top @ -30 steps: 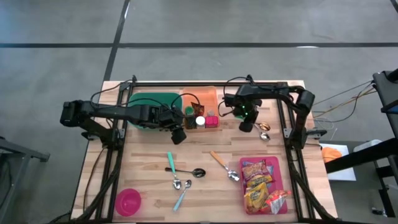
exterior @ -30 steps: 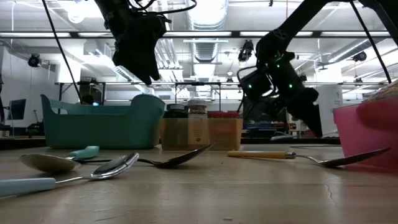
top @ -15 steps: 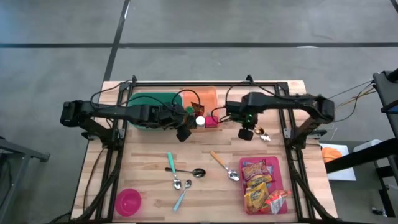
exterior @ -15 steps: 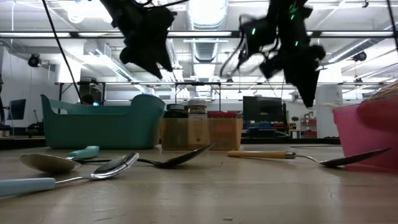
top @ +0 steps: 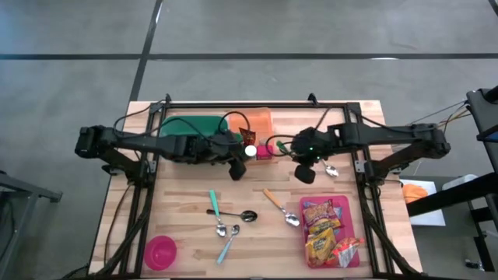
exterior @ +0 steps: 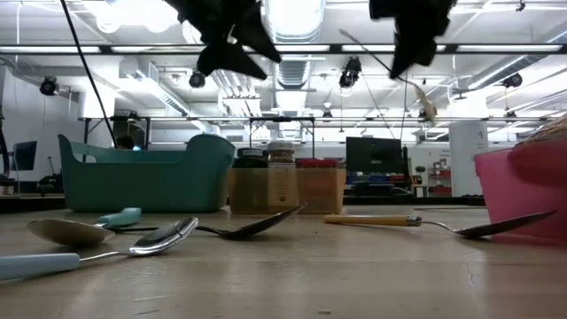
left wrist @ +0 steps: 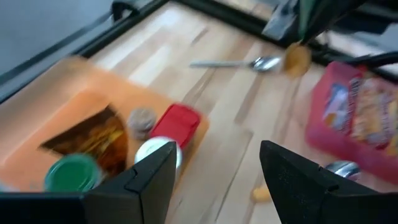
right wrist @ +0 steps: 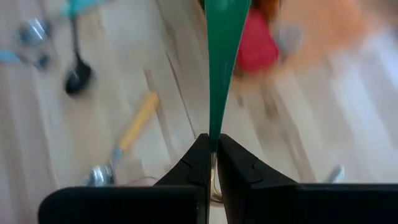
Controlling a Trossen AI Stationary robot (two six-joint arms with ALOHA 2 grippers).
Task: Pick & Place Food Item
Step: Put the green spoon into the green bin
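Snack packets [top: 323, 222] lie in a pink tray [top: 354, 206] at the near right. Jars [top: 250, 151] stand in an orange bin [top: 261, 123] at the far middle. My left gripper [top: 237, 169] hangs open above the table beside that bin, and nothing shows between its fingers [left wrist: 217, 152]. My right gripper [top: 305, 173] hangs high over the table's middle right, shut on a green-handled utensil [right wrist: 221, 74]. It looks like a spoon: a thin stem slants down to a golden-brown end [exterior: 428, 111]. My right gripper pinches the narrow end of the green handle [right wrist: 213, 127] between its two fingers. The fingers slant down from above. The utensil is lifted clear of the table. Its wide handle end points away from the fingers, and its golden-brown end hangs lower.
A teal bin [top: 191, 132] stands at the far left. A silver spoon [top: 331, 169] lies right of my right gripper. Several spoons [top: 226, 218] and a wooden-handled one [top: 278, 206] lie in the middle. A pink bowl [top: 161, 250] sits at the near left.
My right gripper has climbed steeply, from close to the table to high above it, drifting a little toward the near edge; it stays shut. My left gripper has risen a little, tipped nearer to level and shifted slightly toward the table's right.
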